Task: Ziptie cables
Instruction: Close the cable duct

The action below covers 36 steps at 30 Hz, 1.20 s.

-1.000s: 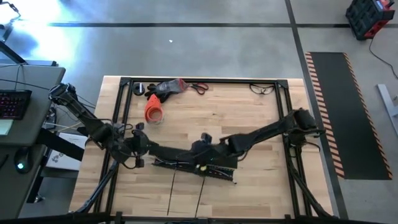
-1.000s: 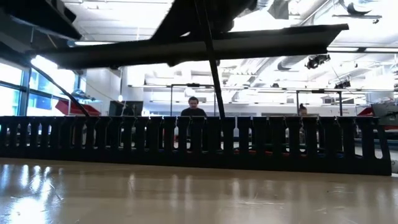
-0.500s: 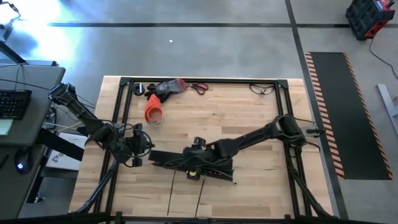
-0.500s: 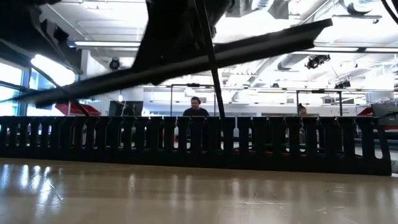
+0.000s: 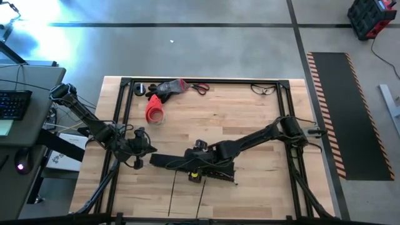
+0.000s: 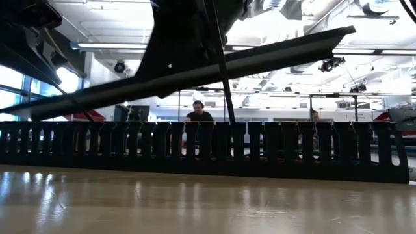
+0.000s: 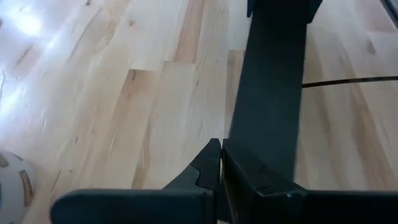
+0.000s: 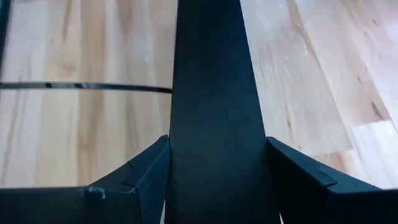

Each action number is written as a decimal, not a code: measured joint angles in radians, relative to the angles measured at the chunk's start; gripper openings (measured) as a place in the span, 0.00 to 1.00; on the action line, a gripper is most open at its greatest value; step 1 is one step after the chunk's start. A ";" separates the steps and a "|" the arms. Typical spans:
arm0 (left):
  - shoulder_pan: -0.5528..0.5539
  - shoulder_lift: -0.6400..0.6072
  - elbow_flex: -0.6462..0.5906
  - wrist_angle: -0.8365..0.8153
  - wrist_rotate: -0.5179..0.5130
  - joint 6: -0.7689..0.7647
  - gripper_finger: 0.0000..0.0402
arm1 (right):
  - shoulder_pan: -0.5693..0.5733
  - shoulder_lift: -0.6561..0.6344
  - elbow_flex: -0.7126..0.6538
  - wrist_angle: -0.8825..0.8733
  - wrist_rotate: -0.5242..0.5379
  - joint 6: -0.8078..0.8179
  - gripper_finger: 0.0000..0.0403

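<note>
Early stage — right gripper (image 8: 217, 155) clamps the flat black strip (image 8: 211, 74) across its width, left gripper (image 7: 219, 168) pinched shut beside it; cables (image 5: 206, 169) lie bottom-centre, untied.

Pale, blond-grained wooden tabletop (image 5: 250, 119) with brown streaks, framed in black metal rail (image 5: 206, 80). Flat black rigid strip (image 8: 214, 112), matte and unpatterned. Long black comb-toothed slotted channel (image 6: 208, 151), dark against bright room. Orange cone-like roll (image 5: 154, 110) near far edge, beside red-and-black tool (image 5: 170, 87). Grey concrete floor (image 5: 206, 44) crossed by dark lines. Black mat (image 5: 350, 112) edged in orange-and-white diagonal stripes. Thin black line (image 8: 87, 86) across wood.
</note>
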 joint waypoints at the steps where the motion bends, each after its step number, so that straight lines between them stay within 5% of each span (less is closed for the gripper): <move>1: 0.000 0.000 0.000 0.002 0.001 -0.005 0.00 | 0.000 0.000 0.000 0.010 -0.005 0.000 0.52; 36: 0.000 0.006 0.000 0.004 0.016 -0.042 0.00 | 0.033 -0.001 0.000 -0.027 0.076 0.058 0.52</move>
